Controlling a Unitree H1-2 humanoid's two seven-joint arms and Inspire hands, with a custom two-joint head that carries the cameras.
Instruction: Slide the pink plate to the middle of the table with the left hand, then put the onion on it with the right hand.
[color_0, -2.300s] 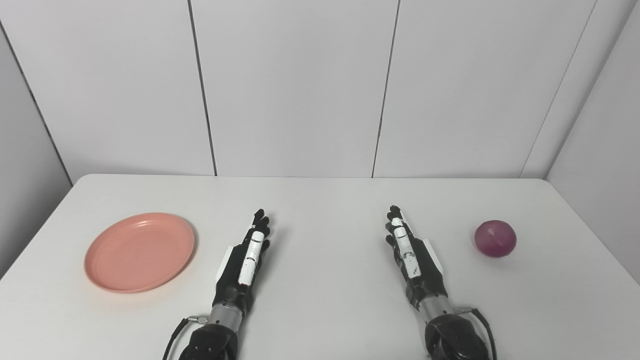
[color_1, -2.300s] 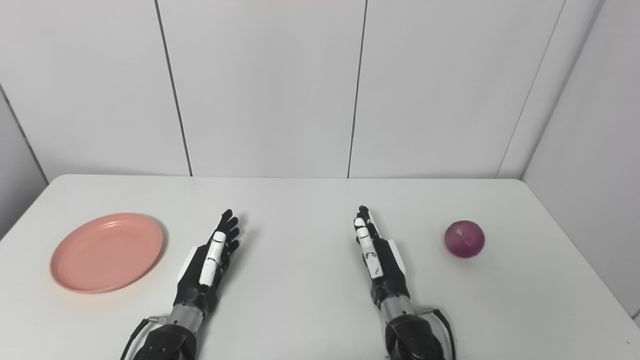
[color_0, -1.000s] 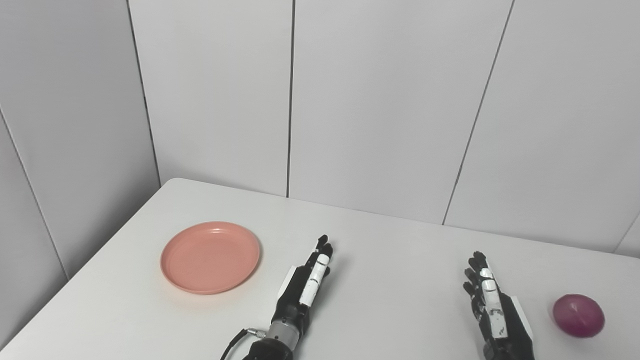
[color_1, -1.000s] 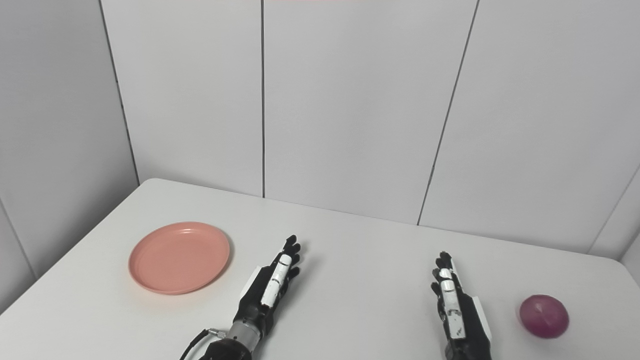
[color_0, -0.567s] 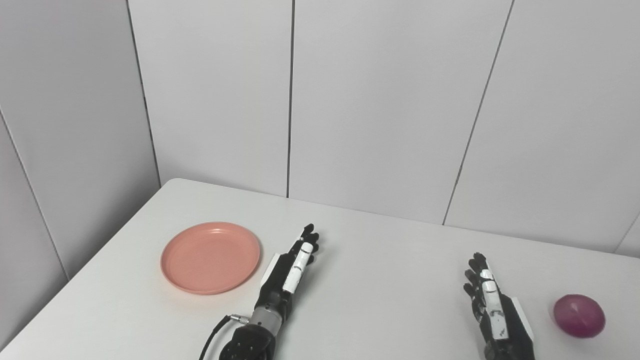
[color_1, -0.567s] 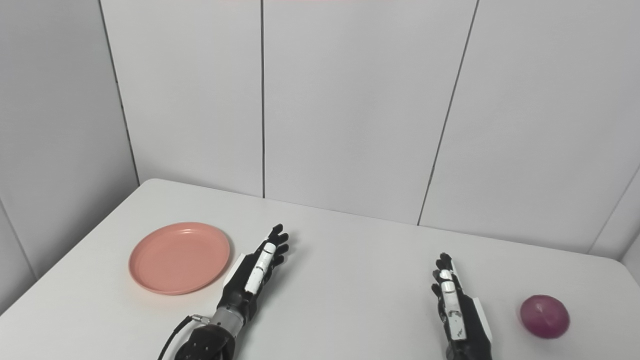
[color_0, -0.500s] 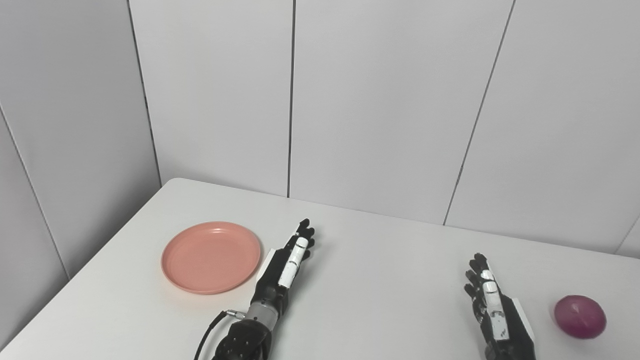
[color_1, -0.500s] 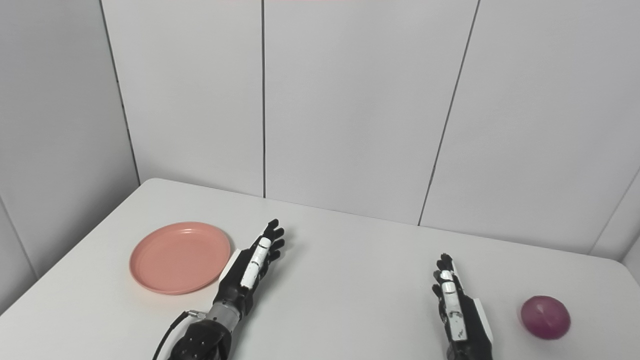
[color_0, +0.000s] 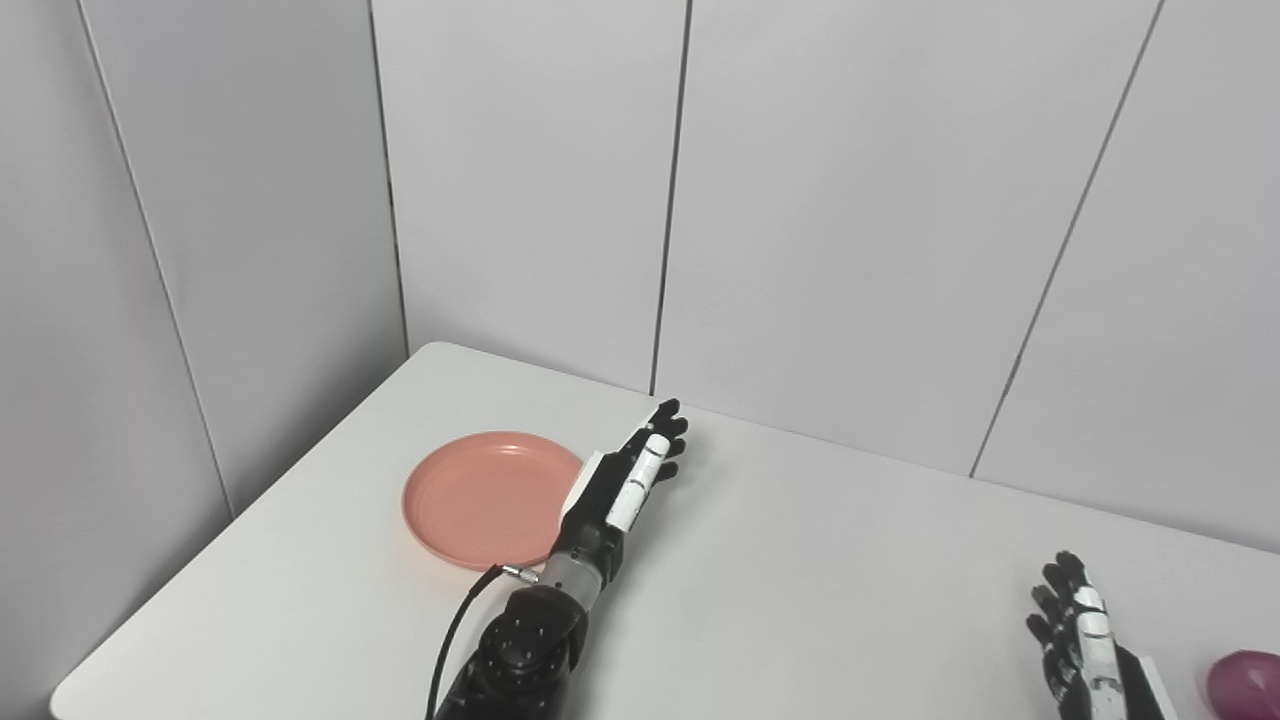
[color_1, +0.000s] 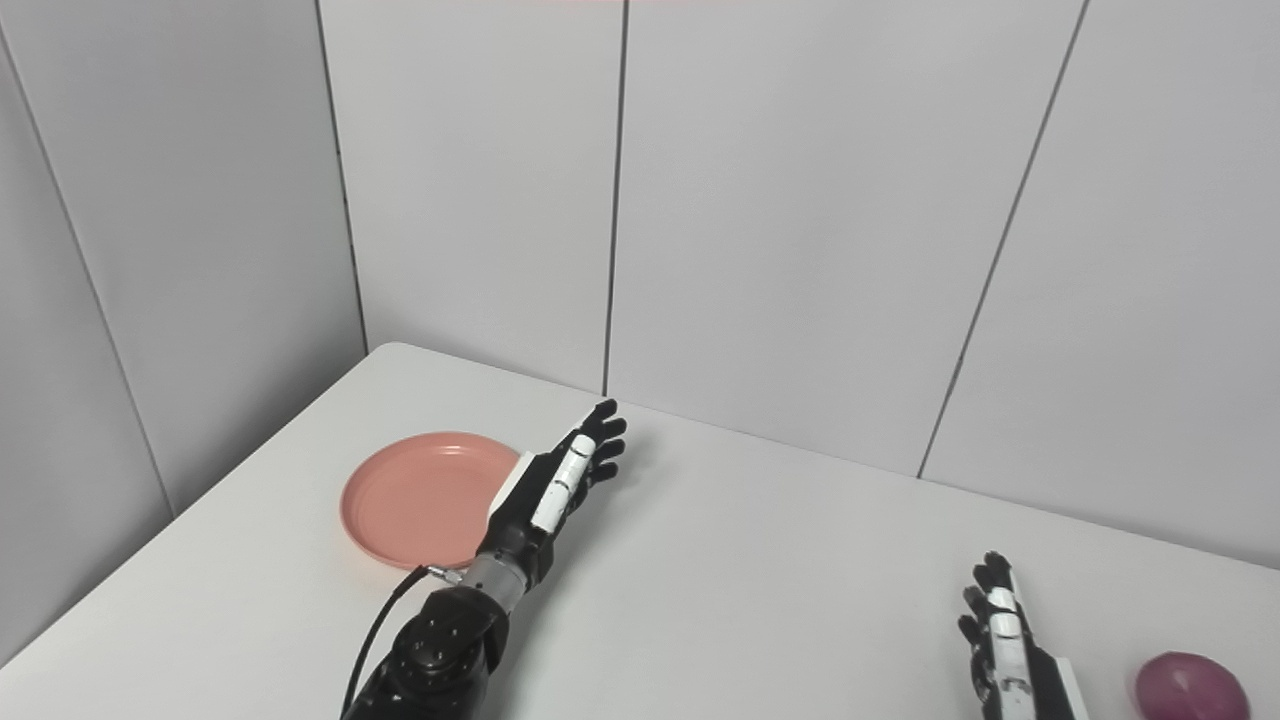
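Observation:
The pink plate (color_0: 480, 495) lies flat on the left part of the white table (color_0: 800, 560). My left hand (color_0: 625, 480) is open with fingers stretched forward, raised just off the table, and it overlaps the plate's right rim. It holds nothing. At the bottom right my right hand (color_1: 1010, 640) is held open just above the table, palm inward, partly cut off by the picture's edge. The purple onion (color_1: 1190, 690) sits on the table to the right of that hand, a short gap away, and shows only partly in the left eye view.
Grey wall panels (color_0: 820, 200) stand close behind the table and along its left side. The table's left edge (color_0: 230, 530) runs diagonally just beyond the plate. A black cable (color_0: 455, 630) hangs from my left wrist.
The camera has swung left, shifting the whole picture right. My left hand has moved forward and left until it overlaps the plate's right rim. The right hand has moved slightly; the plate and onion have stayed put.

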